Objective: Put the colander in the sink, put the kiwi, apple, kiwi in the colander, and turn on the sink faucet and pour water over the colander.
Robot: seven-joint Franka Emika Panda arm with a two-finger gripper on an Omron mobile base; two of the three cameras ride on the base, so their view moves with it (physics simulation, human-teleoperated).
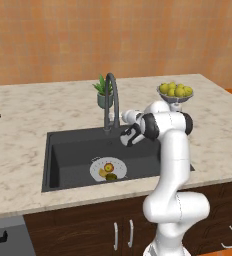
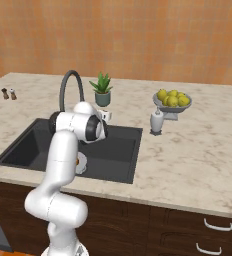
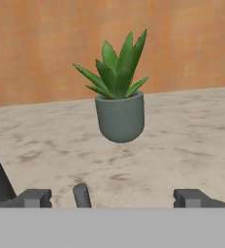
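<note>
One marble worktop, tan-veined, carrying everything listed below.
One sink, dark grey, sunk into the worktop.
One faucet, dark gooseneck, standing at the sink's back rim, no stream visible at its spout.
One bowl of yellow fruit, on a stand, on the worktop at the far right; the fruit is too small for me to count.
One potted plant, green spikes in a grey pot, just behind the faucet.
One colander, white, resting on the sink floor.
One white bottle, beside the fruit bowl.
One apple, one yellowish kiwi, one dark kiwi, all three inside the colander.
Two small shakers, at the far left.
My pincer: released, fingers wide apart, grasping nothing, held above the sink near the faucet's base and facing the plant.
</note>
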